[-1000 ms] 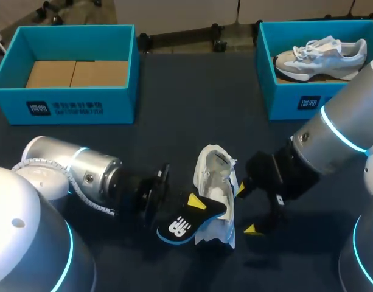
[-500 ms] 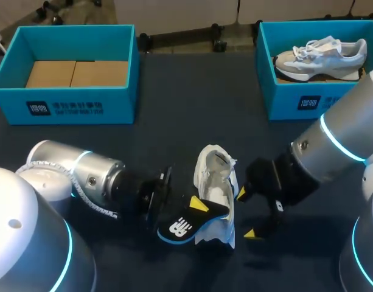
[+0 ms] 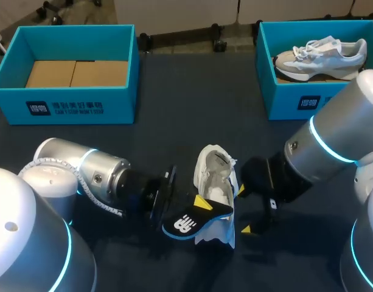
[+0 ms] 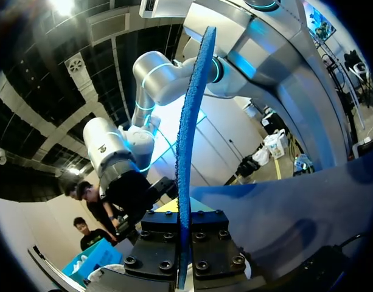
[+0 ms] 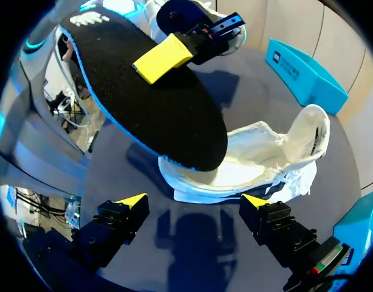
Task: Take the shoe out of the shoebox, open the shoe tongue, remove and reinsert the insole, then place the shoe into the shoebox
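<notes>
Your head view looks down from above and behind the arms onto the dark counter (image 3: pixel 192 115), far enough back to take in both boxes and the space between the arms. Your left wrist view sits right behind the left pincer (image 4: pixel 183 210), facing out low across the counter. The black foam insole with a blue rim (image 4: pixel 189 134) in its grip stands edge-on through the middle. Your right wrist view hangs close above the counter, facing down past the right pincer (image 5: pixel 194 201) at the white fabric shoe (image 5: pixel 259 158). All three views share the insole. The head and right wrist views also share the shoe and left pincer.
</notes>
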Controlling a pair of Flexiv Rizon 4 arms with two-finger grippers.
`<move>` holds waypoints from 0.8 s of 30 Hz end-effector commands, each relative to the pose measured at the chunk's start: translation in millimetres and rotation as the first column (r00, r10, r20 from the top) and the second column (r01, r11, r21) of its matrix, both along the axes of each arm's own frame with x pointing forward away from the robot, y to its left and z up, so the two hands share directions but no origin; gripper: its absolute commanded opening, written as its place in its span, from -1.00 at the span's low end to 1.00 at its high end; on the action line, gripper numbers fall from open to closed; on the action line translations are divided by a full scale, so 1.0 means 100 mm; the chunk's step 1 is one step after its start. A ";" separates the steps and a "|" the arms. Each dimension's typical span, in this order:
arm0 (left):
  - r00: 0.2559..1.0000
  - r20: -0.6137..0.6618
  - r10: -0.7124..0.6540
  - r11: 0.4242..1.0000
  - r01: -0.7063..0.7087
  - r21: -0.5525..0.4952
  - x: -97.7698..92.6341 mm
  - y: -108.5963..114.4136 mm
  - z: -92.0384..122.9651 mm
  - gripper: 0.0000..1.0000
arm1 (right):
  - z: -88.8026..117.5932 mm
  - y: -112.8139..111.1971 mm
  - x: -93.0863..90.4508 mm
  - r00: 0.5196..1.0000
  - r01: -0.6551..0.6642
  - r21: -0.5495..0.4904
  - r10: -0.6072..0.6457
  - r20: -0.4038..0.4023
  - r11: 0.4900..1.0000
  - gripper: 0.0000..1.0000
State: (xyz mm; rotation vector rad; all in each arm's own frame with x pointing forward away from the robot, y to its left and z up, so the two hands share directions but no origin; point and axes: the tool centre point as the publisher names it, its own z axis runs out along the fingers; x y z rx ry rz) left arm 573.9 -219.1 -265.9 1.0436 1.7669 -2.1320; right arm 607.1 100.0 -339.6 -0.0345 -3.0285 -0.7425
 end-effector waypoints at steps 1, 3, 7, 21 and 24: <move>1.000 -0.003 0.009 1.000 -0.009 -0.010 -0.03 -0.04 -0.04 -1.00 | -0.02 0.06 0.02 1.000 -0.011 -0.018 0.011 0.009 1.000 1.00; 1.000 -0.002 0.009 1.000 -0.009 -0.012 -0.04 -0.04 -0.04 -1.00 | -0.03 0.04 0.04 1.000 -0.016 -0.018 0.017 0.013 1.000 1.00; 1.000 0.015 0.012 1.000 -0.012 -0.011 -0.10 -0.08 -0.05 -1.00 | -0.04 0.03 0.09 1.000 -0.016 -0.033 0.016 0.011 0.999 1.00; 0.997 0.034 0.066 0.998 -0.066 -0.017 -0.09 -0.18 -0.03 -1.00 | -0.08 0.03 0.14 0.999 -0.039 -0.047 0.039 0.006 0.998 1.00; 0.996 0.023 0.081 0.997 -0.081 -0.020 -0.05 -0.21 -0.06 -1.00 | -0.08 0.03 0.14 0.999 -0.039 -0.047 0.039 0.006 0.998 1.00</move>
